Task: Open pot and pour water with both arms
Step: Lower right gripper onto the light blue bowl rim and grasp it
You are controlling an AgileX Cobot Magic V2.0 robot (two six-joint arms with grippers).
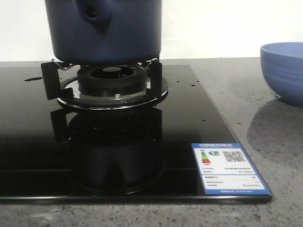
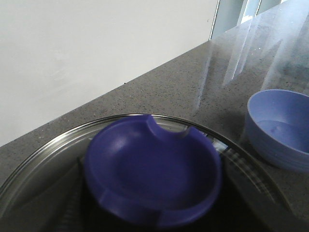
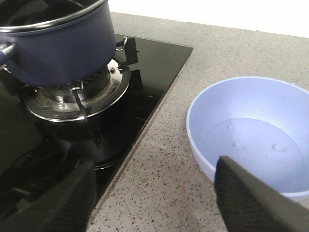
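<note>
The dark navy pot (image 1: 128,33) stands on the gas burner (image 1: 112,82), its side stub with a round hole (image 1: 93,13) facing me. In the right wrist view the pot (image 3: 63,53) has its lid on it. My left gripper (image 2: 153,198) is shut on the blue knob (image 2: 154,169) of the glass lid (image 2: 53,150) and holds it, with the counter showing behind. My right gripper (image 3: 154,203) is open and empty over the counter, between the stove edge and the light blue bowl (image 3: 256,140). Neither gripper shows in the front view.
The black glass stove top (image 1: 142,156) carries an energy sticker (image 1: 227,168) at its front right corner. The light blue ribbed bowl (image 1: 284,71) stands on the grey speckled counter (image 1: 279,156) to the right of the stove, with a little water in it. It also shows in the left wrist view (image 2: 280,130).
</note>
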